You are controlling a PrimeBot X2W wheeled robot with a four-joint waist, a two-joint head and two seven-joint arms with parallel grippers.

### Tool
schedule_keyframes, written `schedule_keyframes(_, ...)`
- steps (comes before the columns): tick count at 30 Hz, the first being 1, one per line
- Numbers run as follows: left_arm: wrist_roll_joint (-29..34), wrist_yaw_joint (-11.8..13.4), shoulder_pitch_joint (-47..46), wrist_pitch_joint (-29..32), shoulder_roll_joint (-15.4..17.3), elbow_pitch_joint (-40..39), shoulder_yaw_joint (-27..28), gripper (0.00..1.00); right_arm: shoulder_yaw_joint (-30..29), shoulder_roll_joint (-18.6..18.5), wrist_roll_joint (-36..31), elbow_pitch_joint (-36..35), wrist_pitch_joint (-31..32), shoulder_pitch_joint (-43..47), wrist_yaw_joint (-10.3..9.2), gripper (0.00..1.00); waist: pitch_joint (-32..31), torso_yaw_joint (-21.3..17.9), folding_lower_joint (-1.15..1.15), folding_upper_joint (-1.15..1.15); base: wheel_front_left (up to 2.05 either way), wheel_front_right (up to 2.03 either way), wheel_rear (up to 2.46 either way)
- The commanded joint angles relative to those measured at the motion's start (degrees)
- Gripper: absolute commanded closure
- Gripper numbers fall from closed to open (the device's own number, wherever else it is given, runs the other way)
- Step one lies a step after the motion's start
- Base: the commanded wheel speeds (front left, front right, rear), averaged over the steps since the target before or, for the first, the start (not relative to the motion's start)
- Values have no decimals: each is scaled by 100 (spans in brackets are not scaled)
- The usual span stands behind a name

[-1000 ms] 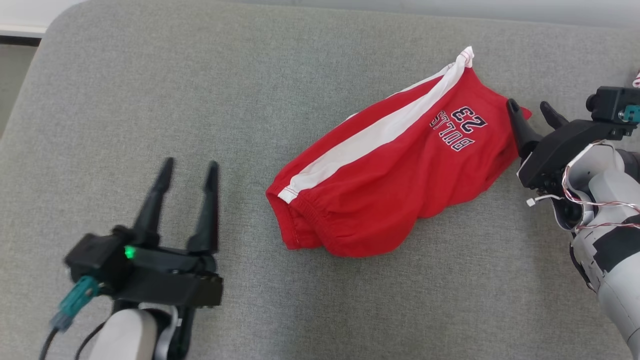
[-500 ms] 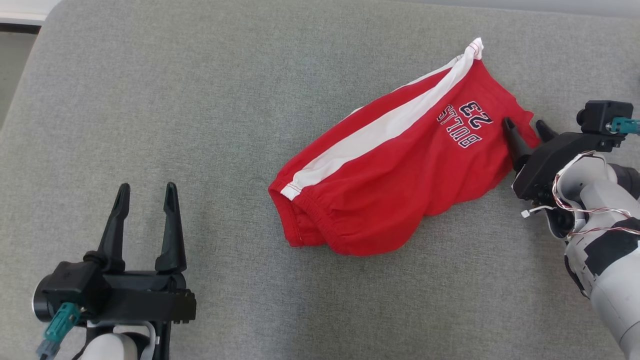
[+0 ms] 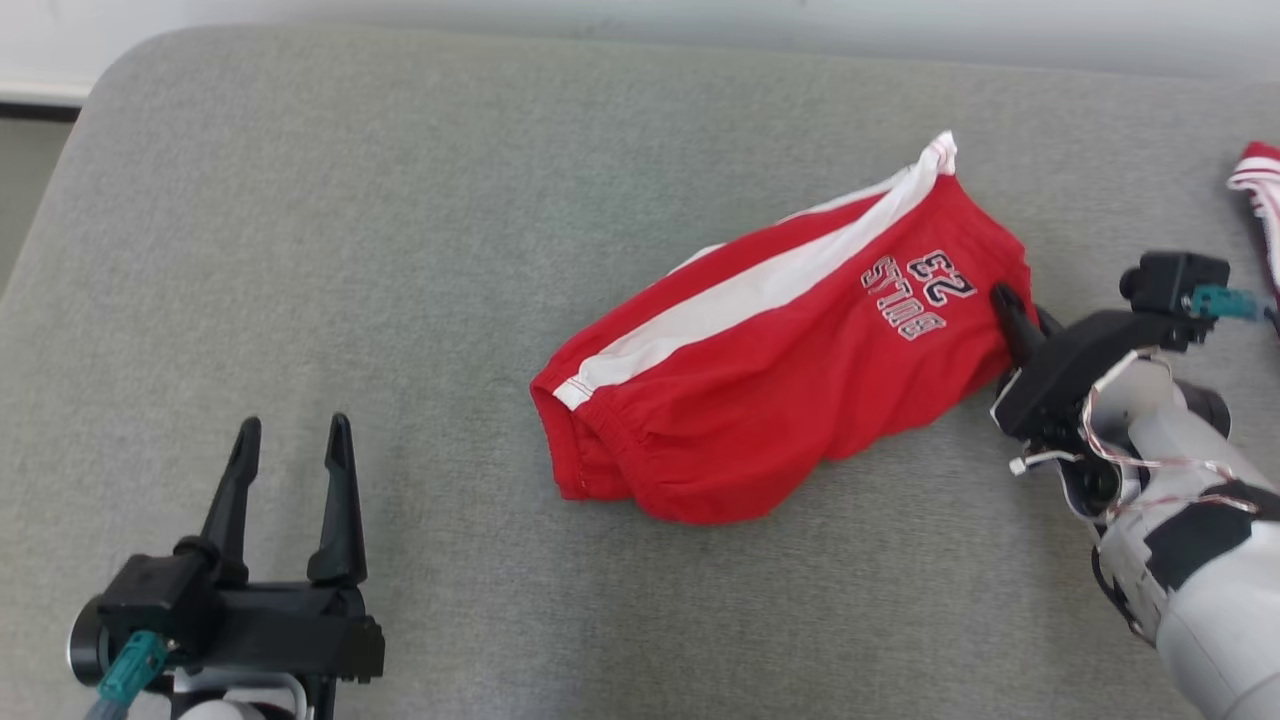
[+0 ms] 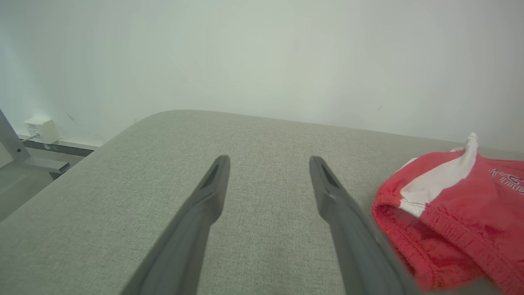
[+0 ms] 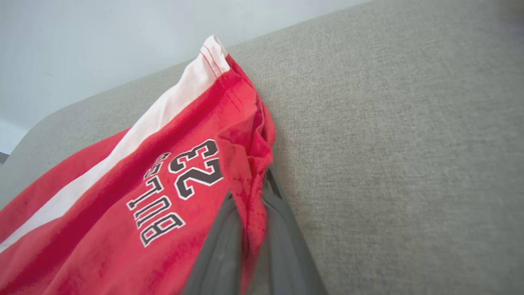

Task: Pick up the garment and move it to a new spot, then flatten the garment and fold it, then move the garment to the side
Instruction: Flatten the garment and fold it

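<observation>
Red shorts (image 3: 780,330) with a white side stripe lie crumpled on the grey cloth-covered tabletop (image 3: 400,200), right of its middle. The waistband is toward the near left and the leg end toward the far right.

Head view: my right pincer (image 3: 1020,308) sits at the leg hem just beside the lettering. Its tips are partly sunk in the cloth, so the grip cannot be judged from there. The right wrist view settles it: both fingers (image 5: 221,246) stand close together with a fold of the red hem pinched between them, and the print "BULLS 23" is just to one side. The rest of the garment lies on the tabletop.

My left pincer (image 3: 293,440) is at the lower left, well apart from the shorts, spread wide and holding nothing. The left wrist view shows bare grey cloth between its fingers. It also looks into the elastic waistband opening, which the head view shows only from above. That view adds a pale wall (image 4: 262,53) and a small white box (image 4: 41,129) low against it.

Cut off at the head view's right edge is a second red-and-white cloth (image 3: 1258,190); I cannot tell what kind.
</observation>
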Motion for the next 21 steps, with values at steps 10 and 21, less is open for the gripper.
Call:
schedule_keyframes(10,151,-75,284,-1,-5,145,24,0,-50,-577,655,-328,-303,1067,-13,100,-541,-487,0,0,0,0,0)
schedule_keyframes(21,223,-104,358,-1,-6,243,46,0,16,-640,820,-335,-544,1329,-13,100,-691,-524,0,0,0,0,0)
